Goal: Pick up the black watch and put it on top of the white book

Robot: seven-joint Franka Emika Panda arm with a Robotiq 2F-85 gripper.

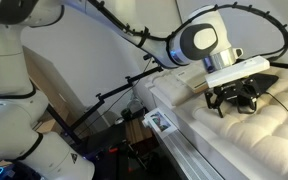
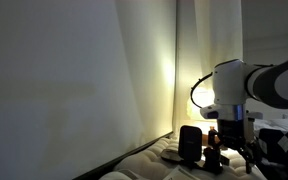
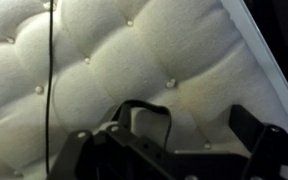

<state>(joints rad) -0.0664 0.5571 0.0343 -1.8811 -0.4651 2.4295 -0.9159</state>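
The pincer (image 1: 236, 99) is held low over the white tufted table (image 3: 104, 50). Its fingers (image 3: 252, 135) are spread apart, released, with nothing gripped. In the wrist view the black watch (image 3: 142, 105) is seen lying on the table between the fingers, nearer one than the other. A thin black cable (image 3: 52, 70) is laid beside the pincer.
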